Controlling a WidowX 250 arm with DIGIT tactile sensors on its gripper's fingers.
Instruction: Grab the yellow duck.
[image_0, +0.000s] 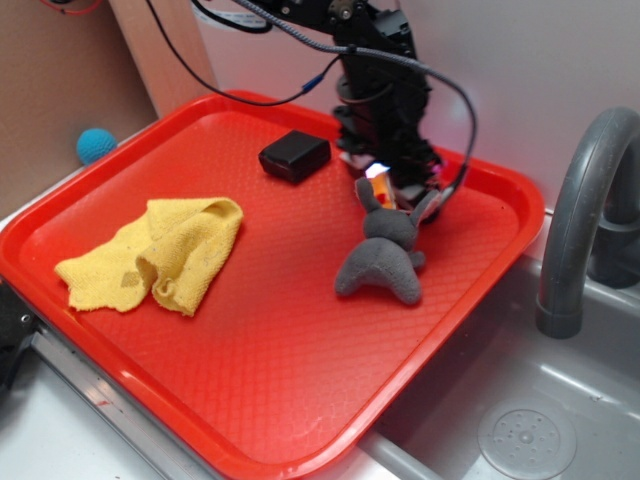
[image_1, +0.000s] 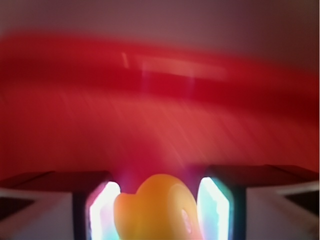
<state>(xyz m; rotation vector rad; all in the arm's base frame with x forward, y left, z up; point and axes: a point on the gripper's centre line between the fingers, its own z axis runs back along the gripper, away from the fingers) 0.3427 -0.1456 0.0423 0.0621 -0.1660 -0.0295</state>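
Note:
The yellow duck (image_1: 157, 210) is a rounded yellow-orange toy sitting between my gripper's (image_1: 160, 200) two lit pads (image_1: 212, 200). It touches both pads, so the gripper is shut on it. In the exterior view the gripper (image_0: 385, 182) is down at the far side of the red tray (image_0: 300, 380), just behind the grey plush rabbit (image_0: 385, 255). Only a small orange bit of the duck (image_0: 381, 187) shows there between the fingers. The wrist view is blurred.
A yellow woven cloth (image_0: 160, 250) lies crumpled on the left of the tray. A black box (image_0: 295, 155) sits at the back, left of the gripper. A grey faucet (image_0: 585, 220) and sink (image_0: 520, 430) are on the right. A blue ball (image_0: 96, 145) lies beyond the tray's far left.

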